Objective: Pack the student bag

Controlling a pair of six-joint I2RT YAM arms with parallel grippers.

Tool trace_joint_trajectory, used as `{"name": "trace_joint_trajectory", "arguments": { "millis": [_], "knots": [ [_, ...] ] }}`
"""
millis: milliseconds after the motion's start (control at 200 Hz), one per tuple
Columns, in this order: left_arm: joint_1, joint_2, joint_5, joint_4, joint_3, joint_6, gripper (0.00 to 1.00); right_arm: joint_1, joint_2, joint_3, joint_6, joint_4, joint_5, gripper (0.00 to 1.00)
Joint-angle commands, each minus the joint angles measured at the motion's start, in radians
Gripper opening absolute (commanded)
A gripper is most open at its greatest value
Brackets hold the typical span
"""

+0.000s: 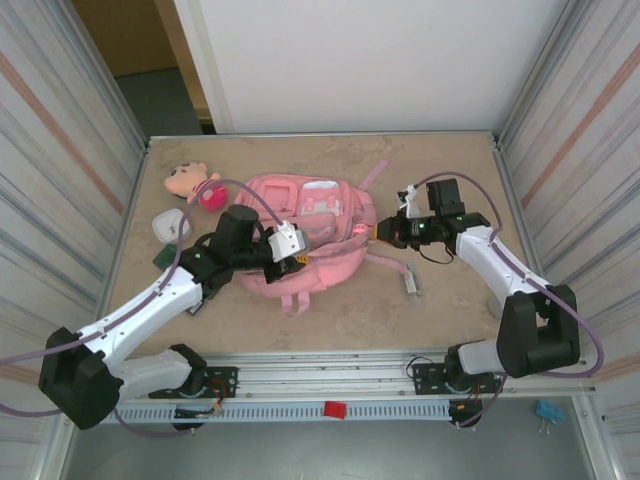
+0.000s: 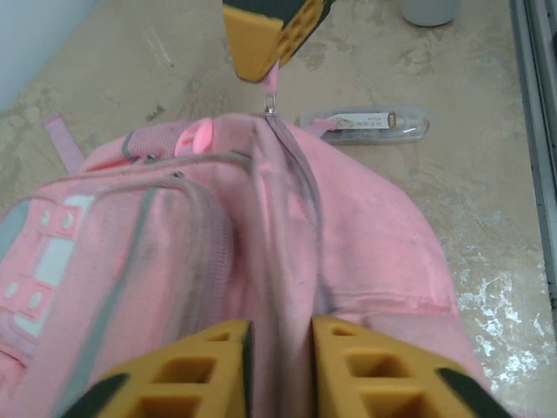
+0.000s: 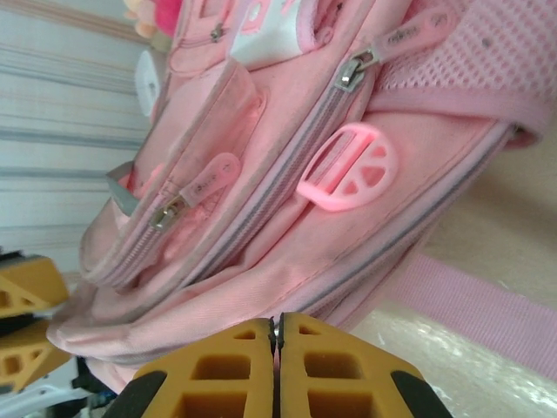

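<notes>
The student bag (image 1: 318, 258), a large pink backpack, lies face up in the middle of the table. My left gripper (image 1: 293, 256) rests on its near side. In the left wrist view its jaws (image 2: 280, 329) stand a little apart, open, astride a ridge of the bag's fabric (image 2: 365, 226) beside a grey zipper line. My right gripper (image 1: 383, 232) is at the bag's right end, shut on a pink zipper pull (image 2: 272, 80) whose metal slider (image 2: 271, 109) hangs just below the fingers (image 2: 261, 39). From the right wrist, the closed gripper (image 3: 276, 324) points at the bag's side (image 3: 261, 261).
A plush doll (image 1: 187, 180), a pink round item (image 1: 210, 197), a white object (image 1: 170, 224) and a dark green one (image 1: 165, 258) lie left of the bag. A clear pen case (image 2: 365, 124) lies on the table to its right. Corrugated walls close in on both sides.
</notes>
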Motion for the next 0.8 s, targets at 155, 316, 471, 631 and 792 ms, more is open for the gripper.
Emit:
{"name": "trace_joint_trajectory", "arguments": {
  "millis": [155,316,471,631,792],
  "knots": [
    [-0.066,0.083,-0.015,-0.030,0.129,-0.114,0.73,0.147,-0.115,0.005,-0.105,0.032,0.046,0.00],
    [-0.134,0.206,-0.145,-0.037,0.179,-0.177,0.80,0.191,-0.157,0.005,-0.145,0.045,0.053,0.00],
    [-0.136,0.297,-0.258,-0.031,0.200,-0.229,0.75,0.219,-0.188,-0.006,-0.209,0.058,0.047,0.00],
    [-0.134,0.291,-0.235,-0.021,0.196,-0.234,0.34,0.219,-0.203,-0.031,-0.243,0.058,0.087,0.00],
    [-0.124,0.191,-0.069,0.106,0.123,-0.247,0.04,0.209,-0.193,-0.087,-0.226,0.111,0.183,0.00]
  ]
}}
